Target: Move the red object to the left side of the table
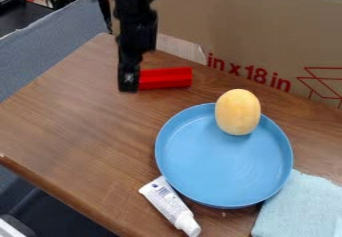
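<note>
Beside the red object (167, 78), near the far edge of the table (94, 114), the gripper (128, 85) is held wide open with nothing gripped, while red lettering ending "in x 18 in" is displayed on the cardboard box (247, 31) behind.

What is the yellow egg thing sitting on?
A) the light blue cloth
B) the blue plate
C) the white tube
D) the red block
B: the yellow egg thing sits on the blue plate, near its far edge.
</note>
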Controlling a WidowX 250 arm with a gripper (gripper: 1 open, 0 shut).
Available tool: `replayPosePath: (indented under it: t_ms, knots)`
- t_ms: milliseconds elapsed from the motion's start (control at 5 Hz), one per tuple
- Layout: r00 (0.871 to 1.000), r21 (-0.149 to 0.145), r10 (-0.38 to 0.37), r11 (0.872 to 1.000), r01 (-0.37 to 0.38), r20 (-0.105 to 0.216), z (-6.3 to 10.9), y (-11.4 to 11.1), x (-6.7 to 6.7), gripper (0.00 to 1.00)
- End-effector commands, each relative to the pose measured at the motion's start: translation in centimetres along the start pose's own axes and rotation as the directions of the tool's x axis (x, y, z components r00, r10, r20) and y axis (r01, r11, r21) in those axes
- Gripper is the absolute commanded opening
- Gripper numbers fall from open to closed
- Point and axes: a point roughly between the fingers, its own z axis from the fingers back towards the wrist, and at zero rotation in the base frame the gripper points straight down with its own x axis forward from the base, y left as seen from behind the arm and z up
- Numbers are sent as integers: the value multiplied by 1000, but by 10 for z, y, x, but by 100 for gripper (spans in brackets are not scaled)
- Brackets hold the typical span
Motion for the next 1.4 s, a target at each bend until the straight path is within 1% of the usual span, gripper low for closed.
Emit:
replayPosePath:
  t_ms: [0,200,400,600,800,1000,1200]
  knots:
    - [1000,70,5,998,-5,5,3,6,3,100]
    - [999,74,4,997,-7,33,2,-2,2,100]
    - [999,96,-1,995,-3,42,-4,3,7,100]
    - [999,102,-5,995,1,45,-9,16,12,100]
    - [999,96,-10,995,6,47,-6,23,9,100]
    - [998,91,3,996,-9,69,3,22,6,100]
    - [996,90,7,996,-15,94,-1,19,9,0]
